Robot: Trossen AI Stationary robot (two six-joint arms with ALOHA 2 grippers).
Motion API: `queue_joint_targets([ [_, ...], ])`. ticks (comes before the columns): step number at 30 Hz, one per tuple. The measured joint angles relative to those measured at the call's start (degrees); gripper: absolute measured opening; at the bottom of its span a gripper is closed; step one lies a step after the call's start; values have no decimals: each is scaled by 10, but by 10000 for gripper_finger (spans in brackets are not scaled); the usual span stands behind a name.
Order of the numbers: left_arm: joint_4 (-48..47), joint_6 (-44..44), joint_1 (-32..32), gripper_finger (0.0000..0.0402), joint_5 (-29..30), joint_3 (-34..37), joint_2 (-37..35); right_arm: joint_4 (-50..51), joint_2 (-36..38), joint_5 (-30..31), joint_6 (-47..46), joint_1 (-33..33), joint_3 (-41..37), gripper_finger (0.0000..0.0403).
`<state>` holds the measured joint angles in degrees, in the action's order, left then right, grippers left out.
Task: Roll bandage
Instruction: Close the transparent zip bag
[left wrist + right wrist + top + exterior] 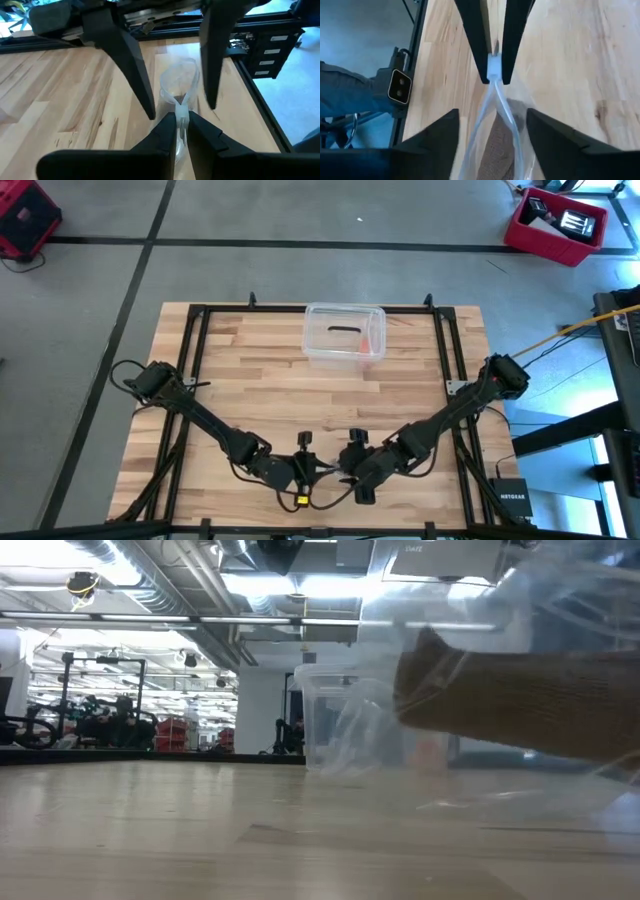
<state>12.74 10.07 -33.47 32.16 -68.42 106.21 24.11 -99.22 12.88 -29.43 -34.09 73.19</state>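
Observation:
The bandage [497, 145] is a dark brown roll inside a small clear plastic bag [180, 80]; in the low view the bandage [520, 700] shows close up, above the tabletop. Both grippers meet over the table's near middle. My left gripper [182, 125] is shut on the bag's edge and also shows in the high view [305, 470]. My right gripper [492, 115] faces it, open, one finger on either side of the bag; it shows in the high view [350, 465]. Whether its fingers touch the plastic I cannot tell. My left gripper pinches a gathered edge of the clear bag [492, 70] between its two fingertips, where two sheets of plastic run together. The fingers come nearly level from the table's left, tipped slightly down. The bag spreads away from the pinch toward my right gripper, the bandage in its wider part.
A clear plastic box [344, 335] stands at the table's far middle, also in the low view [335, 730]. Black frame rails [445, 360] run along the table's sides. Bare wood lies between the box and the grippers.

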Motion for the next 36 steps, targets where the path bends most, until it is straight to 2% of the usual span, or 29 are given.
queue_joint_targets([
  [3, -1, 0, 0, 36, 0, 0, 0, 2, -1, 6, 5, 0, 0, 168],
  [7, -12, -6, -2, 39, 0, 0, -1, 2, -1, 16, 23, 0, 0, 39],
  [9, -30, -10, -5, 36, 0, 0, -7, 0, -1, 16, 32, 0, 0, 15],
  [12, -68, 12, -9, 33, 0, 0, -24, -1, -1, 12, 28, 0, 0, 24],
  [15, -93, 35, -12, 31, 0, 0, -32, 1, 0, 15, 30, 0, 0, 11],
  [27, -67, 42, 6, 31, -15, 1, -22, -6, 0, 15, 36, 0, 0, 7],
  [32, -48, 25, 9, 5, -5, 1, -21, -8, 0, 15, 1, 0, 0, 43],
  [36, -51, 20, 9, 1, -4, 1, -21, -7, 8, -3, -8, 5, 0, 84],
])
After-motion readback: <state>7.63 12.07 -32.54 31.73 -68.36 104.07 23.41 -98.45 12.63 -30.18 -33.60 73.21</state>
